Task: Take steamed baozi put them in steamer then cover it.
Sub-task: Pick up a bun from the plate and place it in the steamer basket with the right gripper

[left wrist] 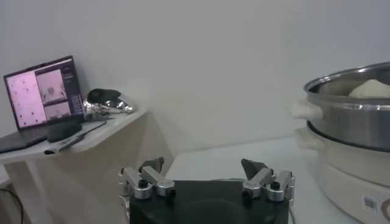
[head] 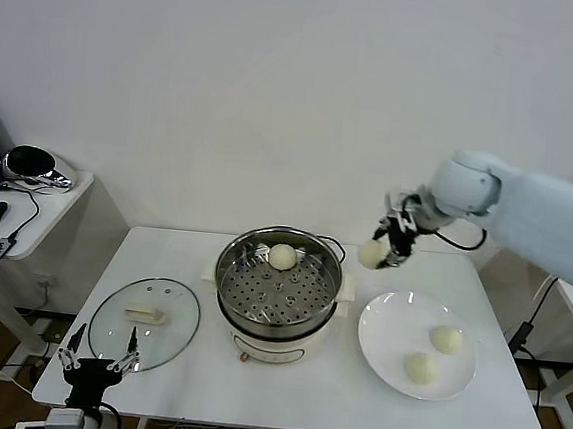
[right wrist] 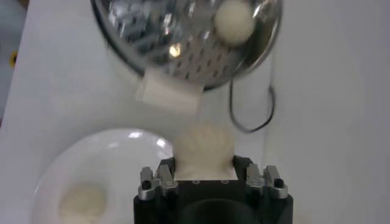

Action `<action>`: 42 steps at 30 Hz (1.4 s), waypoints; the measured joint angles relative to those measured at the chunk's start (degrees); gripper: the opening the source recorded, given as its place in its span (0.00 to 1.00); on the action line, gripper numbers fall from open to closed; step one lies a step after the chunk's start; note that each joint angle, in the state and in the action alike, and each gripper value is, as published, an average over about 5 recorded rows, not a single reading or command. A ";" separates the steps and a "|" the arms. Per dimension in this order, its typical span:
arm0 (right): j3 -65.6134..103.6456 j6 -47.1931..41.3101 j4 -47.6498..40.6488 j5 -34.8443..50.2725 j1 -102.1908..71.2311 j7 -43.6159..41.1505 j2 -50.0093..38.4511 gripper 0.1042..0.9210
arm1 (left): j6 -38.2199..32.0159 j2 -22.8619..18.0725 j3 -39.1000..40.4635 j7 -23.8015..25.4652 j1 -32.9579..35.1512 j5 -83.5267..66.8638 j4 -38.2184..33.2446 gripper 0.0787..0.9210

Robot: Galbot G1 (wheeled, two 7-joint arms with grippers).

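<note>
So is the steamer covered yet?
No, it is open. The steamer shows its perforated tray with one baozi inside, and the glass lid lies flat on the table to its left.

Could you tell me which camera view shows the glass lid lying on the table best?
The head view: the glass lid lies flat on the table, left of the steamer, almost wholly in view, just ahead of the open left hand. The left wrist view shows only a sliver of the lid's rim, and the right wrist view does not show the lid at all.
</note>
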 measured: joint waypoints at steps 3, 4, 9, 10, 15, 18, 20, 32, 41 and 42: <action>-0.64 -1.60 -1.15 2.80 0.32 1.23 4.37 0.60 | 0.05 -0.07 -0.19 0.00 -0.38 -0.02 0.13 0.88; -0.79 -2.12 -1.71 3.60 0.26 1.64 5.89 0.60 | 0.06 -0.13 -0.22 -0.01 -0.47 -0.01 0.15 0.88; -1.19 -4.59 -5.14 6.90 -1.15 3.64 13.16 0.60 | 0.07 -0.51 -0.47 -0.08 -0.70 0.03 0.10 0.88; -1.20 -5.08 -5.89 7.42 -1.59 4.03 14.49 0.60 | 0.06 -0.60 -0.58 -0.10 -0.72 0.03 0.09 0.88; -1.04 -7.32 -9.90 9.29 -4.34 5.93 20.57 0.60 | -0.11 -0.81 -1.20 -0.20 -0.47 0.03 -0.13 0.88; -0.81 -8.57 -12.58 9.97 -6.20 7.07 23.99 0.60 | -0.20 -0.94 -1.54 -0.26 -0.39 0.03 -0.32 0.88; -0.75 -9.48 -14.35 10.32 -7.41 7.82 26.16 0.60 | -0.24 -1.05 -1.66 -0.32 -0.38 0.03 -0.38 0.88; -0.86 -12.93 -21.63 11.35 -12.55 10.49 33.90 0.61 | -0.45 -1.19 -1.47 -0.49 -0.59 0.02 -0.28 0.88; -0.47 -13.88 -24.46 11.30 -14.66 11.14 35.23 0.72 | -0.64 -1.18 -1.39 -0.57 -0.31 0.00 -0.22 0.88; -0.39 -13.95 -24.52 11.31 -14.69 11.05 35.21 0.75 | -0.65 -1.20 -1.38 -0.58 -0.29 0.00 -0.21 0.88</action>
